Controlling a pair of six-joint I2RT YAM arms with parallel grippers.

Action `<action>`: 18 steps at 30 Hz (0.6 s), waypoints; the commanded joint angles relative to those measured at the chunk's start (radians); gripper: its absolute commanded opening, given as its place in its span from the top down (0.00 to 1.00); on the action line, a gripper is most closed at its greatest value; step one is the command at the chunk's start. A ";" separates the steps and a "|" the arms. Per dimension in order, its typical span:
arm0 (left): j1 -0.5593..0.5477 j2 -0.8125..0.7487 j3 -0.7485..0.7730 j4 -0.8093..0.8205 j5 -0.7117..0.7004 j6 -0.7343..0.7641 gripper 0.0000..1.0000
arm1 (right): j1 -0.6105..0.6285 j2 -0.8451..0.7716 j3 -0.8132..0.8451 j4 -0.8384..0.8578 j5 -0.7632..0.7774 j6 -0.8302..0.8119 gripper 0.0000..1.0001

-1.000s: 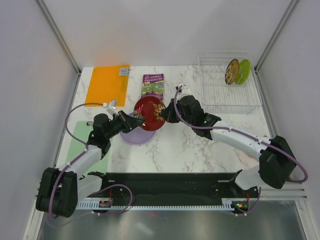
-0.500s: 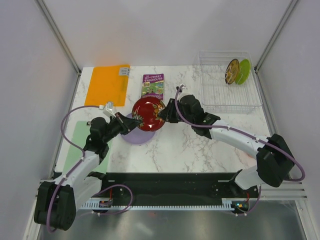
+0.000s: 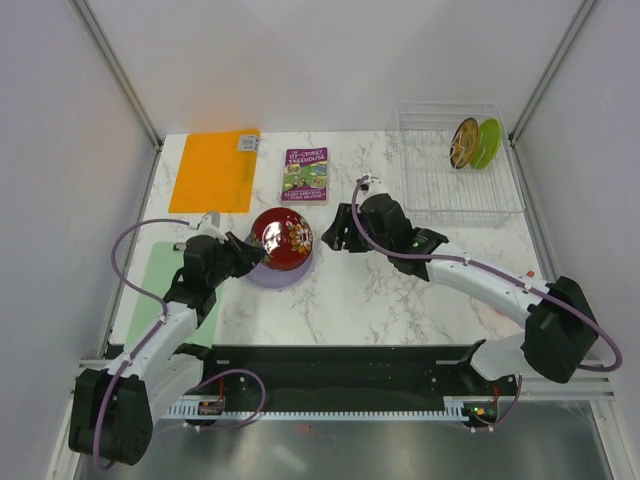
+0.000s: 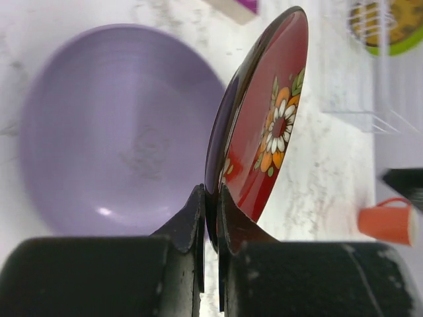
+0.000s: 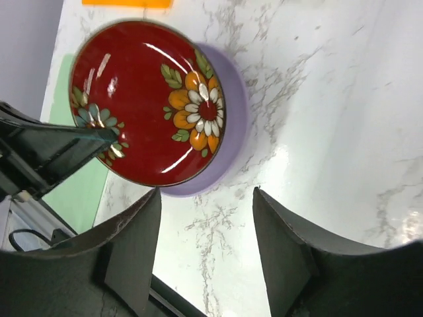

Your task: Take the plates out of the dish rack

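Red plate [image 3: 283,238] pinched at rim by left hand [image 4: 210,211], tilted over lavender plate [image 4: 99,132]. Right hand [image 5: 206,191] spread, empty, nearby. Best: lower flat, centre it, then release. Two plates [image 3: 472,143] stand in rack [image 3: 440,200].

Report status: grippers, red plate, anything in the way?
Left gripper shut on red patterned plate rim, plate tilted over lavender plate. Right gripper open, apart from it. Yellow plate and lime-green plate upright in dish rack. Nothing seen blocking.

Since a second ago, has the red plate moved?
Yes. The red plate has shifted left and toward the near edge, away from the book, farther over the lavender plate.
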 commanded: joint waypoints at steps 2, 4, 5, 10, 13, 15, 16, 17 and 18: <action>0.023 0.004 0.040 -0.052 -0.131 0.065 0.98 | -0.063 -0.159 0.042 -0.075 0.105 -0.081 0.34; 0.029 0.013 0.042 -0.054 -0.130 0.073 0.98 | -0.092 -0.190 0.041 -0.107 0.132 -0.101 0.32; 0.031 0.019 0.042 -0.054 -0.131 0.074 0.98 | -0.101 -0.216 0.041 -0.128 0.141 -0.108 0.32; 0.045 0.042 0.034 -0.065 -0.145 0.071 0.98 | -0.162 -0.280 0.021 -0.161 0.157 -0.135 0.31; 0.054 0.073 0.031 -0.071 -0.145 0.068 0.98 | -0.189 -0.297 0.016 -0.176 0.154 -0.150 0.31; 0.057 0.099 0.027 -0.069 -0.145 0.063 0.98 | -0.202 -0.301 0.016 -0.187 0.157 -0.161 0.31; 0.057 0.105 0.025 -0.068 -0.144 0.062 0.98 | -0.208 -0.304 0.019 -0.191 0.166 -0.170 0.31; 0.059 0.114 0.027 -0.066 -0.142 0.059 0.98 | -0.213 -0.304 0.021 -0.204 0.174 -0.176 0.31; 0.059 0.134 0.027 -0.068 -0.141 0.056 0.98 | -0.225 -0.304 0.024 -0.208 0.183 -0.184 0.30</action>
